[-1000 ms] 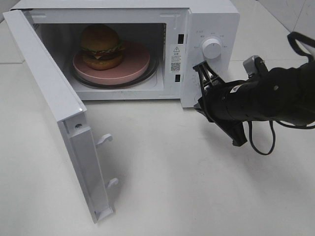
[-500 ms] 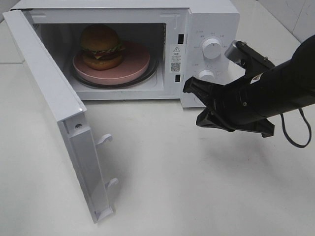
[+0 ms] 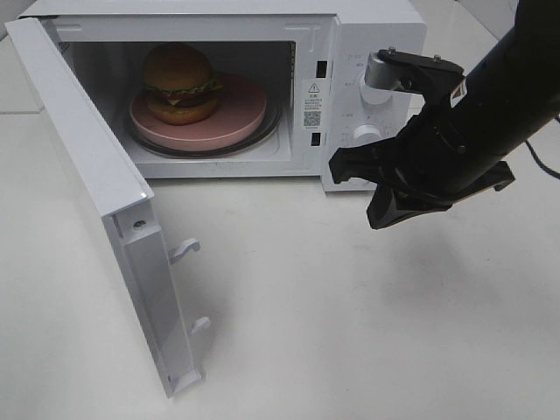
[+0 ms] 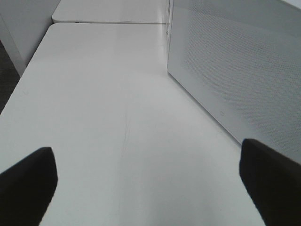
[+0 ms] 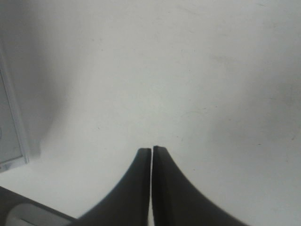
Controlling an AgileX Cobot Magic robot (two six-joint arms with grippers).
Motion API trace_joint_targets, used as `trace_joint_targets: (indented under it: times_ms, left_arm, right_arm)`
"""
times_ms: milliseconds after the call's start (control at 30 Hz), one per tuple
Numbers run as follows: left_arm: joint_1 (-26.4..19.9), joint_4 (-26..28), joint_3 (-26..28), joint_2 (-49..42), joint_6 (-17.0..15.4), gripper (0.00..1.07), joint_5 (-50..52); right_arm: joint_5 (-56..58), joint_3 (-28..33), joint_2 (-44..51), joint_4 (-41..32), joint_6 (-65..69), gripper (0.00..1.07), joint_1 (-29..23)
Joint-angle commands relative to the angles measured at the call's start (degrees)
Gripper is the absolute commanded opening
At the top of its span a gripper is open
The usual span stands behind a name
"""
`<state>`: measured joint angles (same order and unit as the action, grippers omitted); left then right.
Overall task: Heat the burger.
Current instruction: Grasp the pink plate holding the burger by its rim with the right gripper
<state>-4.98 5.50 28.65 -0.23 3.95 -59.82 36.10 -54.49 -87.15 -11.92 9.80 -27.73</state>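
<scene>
The burger [image 3: 179,83], with its brown domed bun, sits on a round pink plate [image 3: 243,112] inside the white microwave [image 3: 385,31], whose door [image 3: 92,175] stands wide open to the left. My right gripper [image 3: 376,214] hangs in front of the control panel, above the table, with its jaws pressed together and nothing between them; the right wrist view shows the shut gripper [image 5: 151,149] over bare table. The exterior high view does not show my left gripper [image 4: 149,179]. In the left wrist view it is open beside the microwave's open door.
The lower knob [image 3: 367,134] shows just left of my right arm, which partly covers the upper knob. The door's two latch hooks [image 3: 185,248] stick out toward the table's middle. White table [image 3: 306,332] lies in front of the microwave.
My right arm has lifted and swung up to the right, and its gripper has turned from upright to slanted in front of the control panel. It stays shut. Burger and door have not moved.
</scene>
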Motion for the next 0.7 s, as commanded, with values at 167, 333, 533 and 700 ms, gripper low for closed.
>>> trace_joint_targets:
  times_ms: [167,333,533,700]
  left_arm:
    - [0.3,0.2,-0.2,-1.3,-0.3,1.01,0.4]
    - [0.3,0.2,-0.2,-1.3,-0.3,1.01,0.4]
    - [0.3,0.2,-0.2,-1.3,-0.3,1.01,0.4]
    - [0.3,0.2,-0.2,-1.3,-0.3,1.01,0.4]
  right_arm:
    - [11.5,-5.3,0.5,2.7,-13.4,0.04,0.5]
    - [16.1,-7.3,0.5,2.8,-24.6,0.04,0.3]
    - [19.7,-7.6,0.5,2.8,-43.7,0.04,0.3]
    - [20.8,-7.6,0.5,2.8,-61.5,0.05,0.3]
